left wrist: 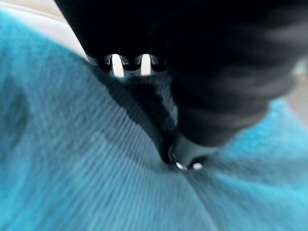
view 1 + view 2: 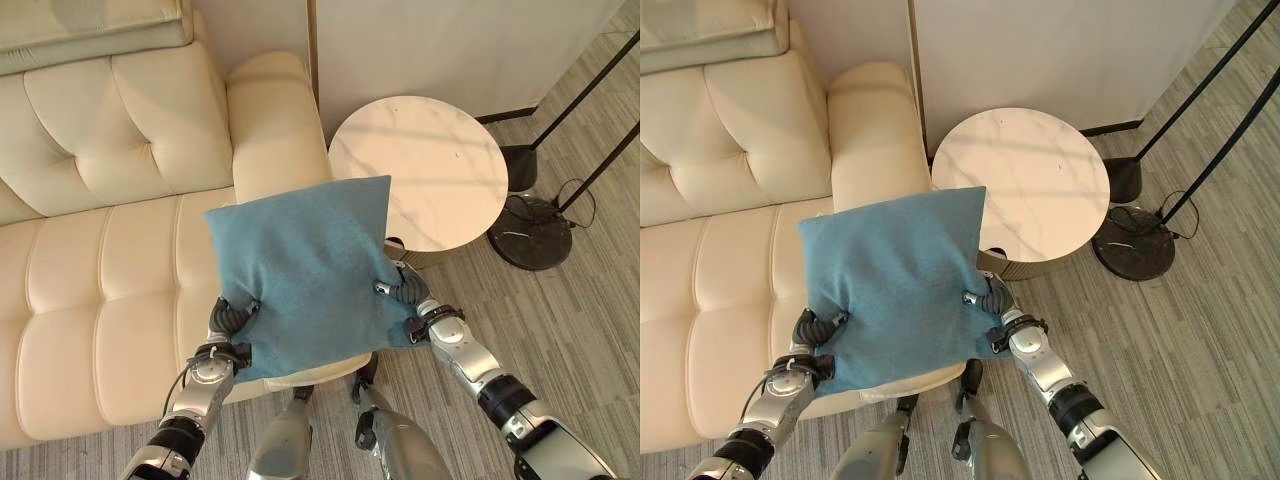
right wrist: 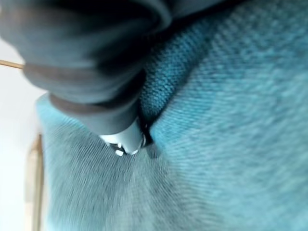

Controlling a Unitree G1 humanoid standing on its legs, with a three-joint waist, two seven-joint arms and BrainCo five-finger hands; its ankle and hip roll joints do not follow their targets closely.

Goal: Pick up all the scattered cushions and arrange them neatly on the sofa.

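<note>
Above the front edge of the sofa's seat, a square blue cushion [image 2: 305, 275] is held up in the air between both hands. Its fabric is a plain teal-blue weave with a fine ribbed texture, and it looks soft and plump. It is tilted, one corner pointing up toward the round table and the lower edge sagging toward the robot.

The left hand [image 2: 232, 322] grips the cushion's lower left edge, thumb pressed into the top face and fingers curled under the cloth. The right hand [image 2: 400, 290] pinches the right edge the same way, its thumb denting the fabric. In the wrist views each thumb sinks into the weave, making a crease.

Beneath and behind the cushion lies the cream sofa [image 2: 100, 270], tufted leather with a wide bare seat to the robot's left and a padded armrest [image 2: 275, 120] just beyond the cushion's upper edge. A pale folded cushion [image 2: 90, 30] lies on top of the sofa's back.

Just beside the armrest stands a round white marble surface [image 2: 420, 170]; the cushion's top corner overlaps its near rim in the picture. Further right, two dark lamp bases [image 2: 530, 230] sit on the grey wood floor [image 2: 570, 320].
</note>
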